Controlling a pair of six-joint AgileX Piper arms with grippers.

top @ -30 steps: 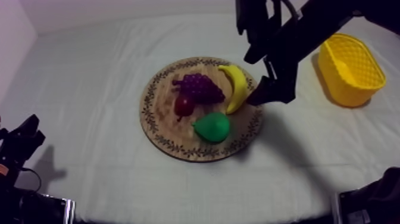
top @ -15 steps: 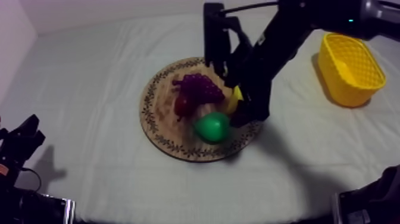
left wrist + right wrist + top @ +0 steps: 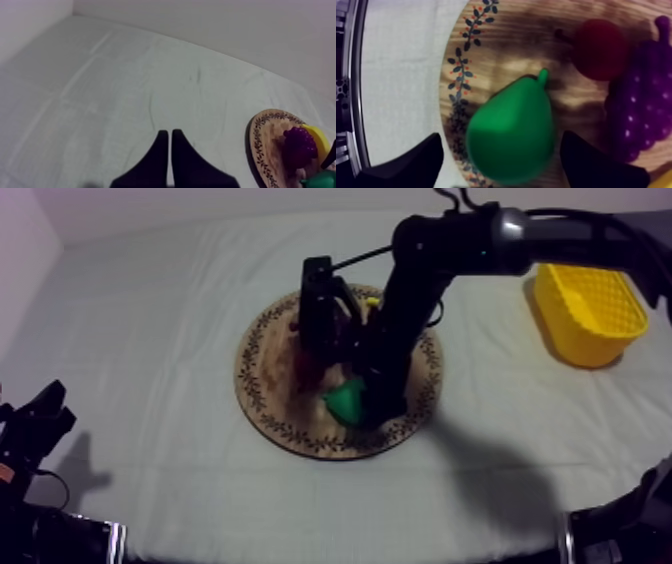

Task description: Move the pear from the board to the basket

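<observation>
The pear point(image 3: 511, 132) lies on its side on the wooden board point(image 3: 265, 378), toward the board's 5 o'clock edge in the top view, with its stem pointing in at the other fruit. A small red fruit point(image 3: 600, 49) sits near it at about 10 o'clock, and a bunch of grapes point(image 3: 646, 100) lies just beyond that. The right end effector point(image 3: 500, 142) hangs directly over the pear, released. Its two black fingers stand apart on either flank of the green body, and a sliver of board shows on each side, so nothing is gripped yet. The step in hand looks like the final approach before the grasp. The next move calls for a short descent and a squeeze across the pear's widest part, then a lift clear of the grapes. The yellow basket point(image 3: 580, 328) stands well apart on the table, at roughly 2 o'clock from the board. The left end effector point(image 3: 167, 150) is clenched on nothing and rests over bare cloth at the table's 8 o'clock corner.
</observation>
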